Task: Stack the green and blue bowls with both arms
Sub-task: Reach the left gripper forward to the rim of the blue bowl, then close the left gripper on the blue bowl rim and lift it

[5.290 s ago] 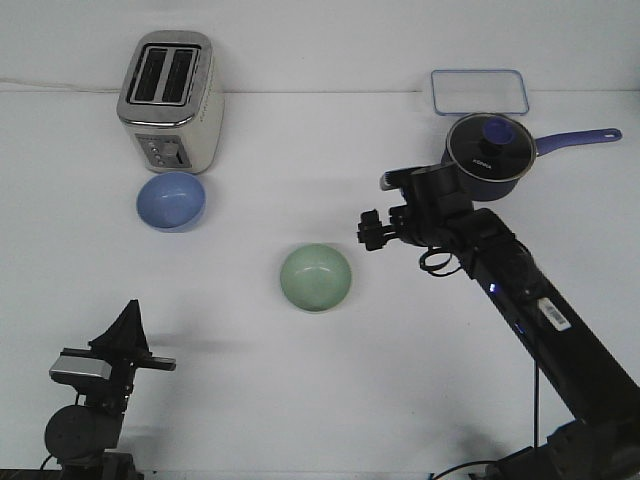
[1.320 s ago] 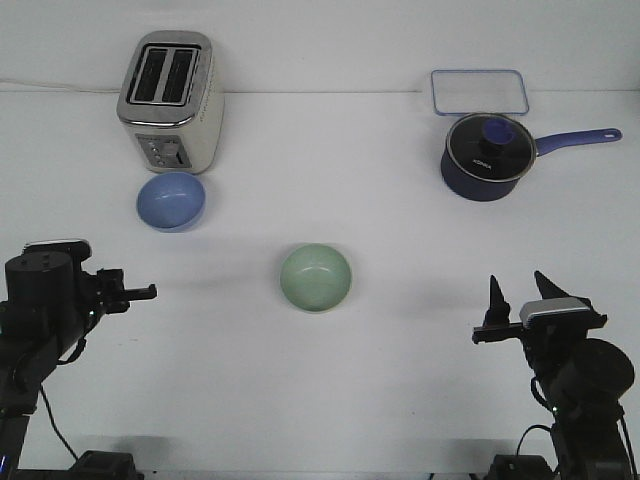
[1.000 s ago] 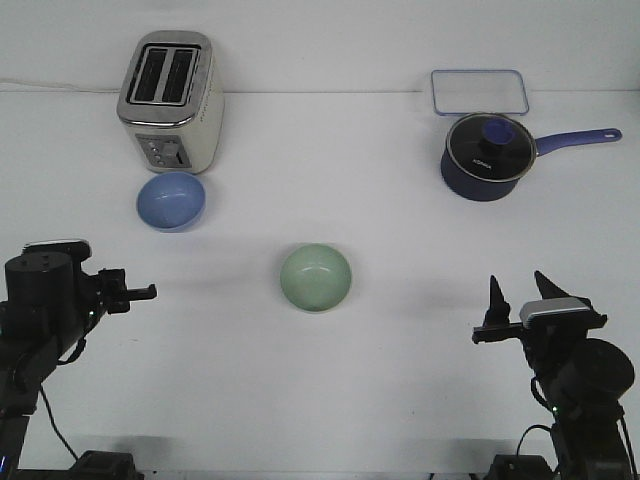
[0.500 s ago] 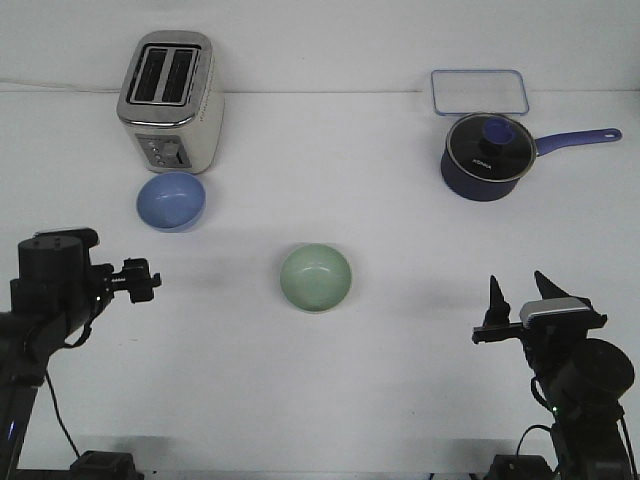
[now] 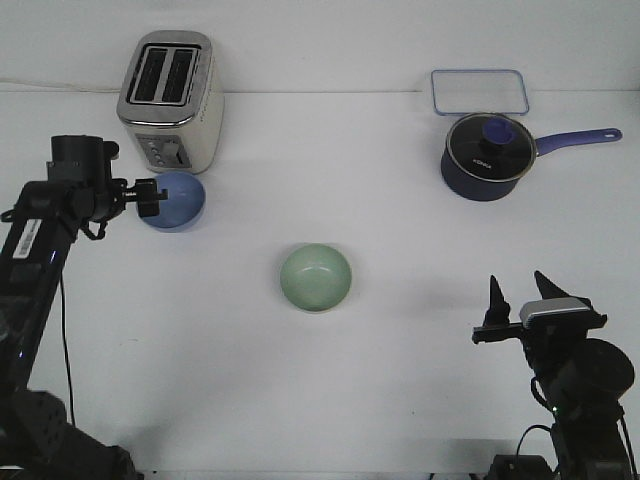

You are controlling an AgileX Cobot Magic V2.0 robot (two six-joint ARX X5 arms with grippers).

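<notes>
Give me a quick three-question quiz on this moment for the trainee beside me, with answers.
1. True or false: the blue bowl already sits inside the green bowl.
2. Which gripper is at the blue bowl? A) left gripper B) right gripper C) neither
3. Fill in: the blue bowl stands directly in front of the ____.

Key:
1. False; the bowls stand apart on the table.
2. A; the right gripper is low near the table's front edge, fingers apart and pointing up.
3. toaster.
</notes>
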